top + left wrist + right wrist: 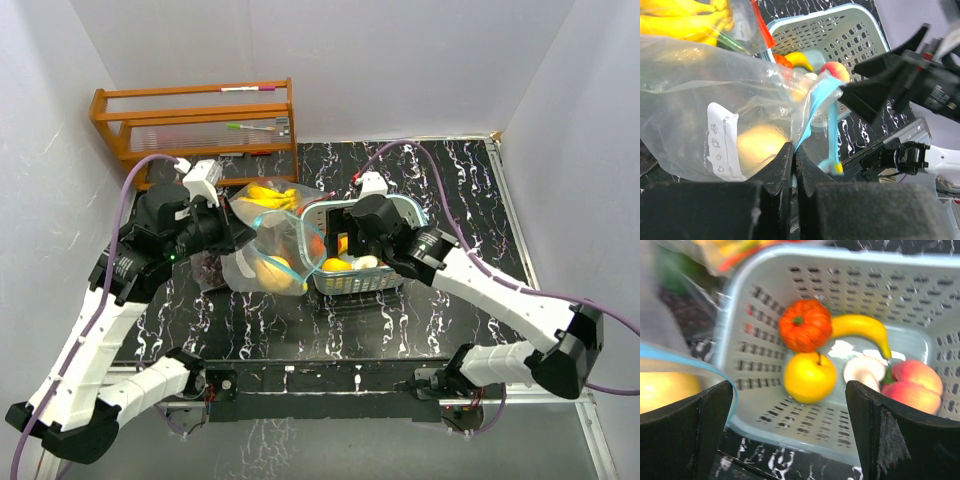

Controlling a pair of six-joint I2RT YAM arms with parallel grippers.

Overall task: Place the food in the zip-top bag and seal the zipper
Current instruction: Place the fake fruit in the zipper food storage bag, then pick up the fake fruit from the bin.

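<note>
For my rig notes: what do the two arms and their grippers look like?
The left arm and right arm have white link shells with black joints and black wrists. A purple cable runs along each. The gripper fingers are black, matte and wedge-shaped.

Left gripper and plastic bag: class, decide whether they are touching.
Touching. The left wrist view shows the left gripper shut, with the clear film of the plastic bag pinched between its closed jaws.
</note>
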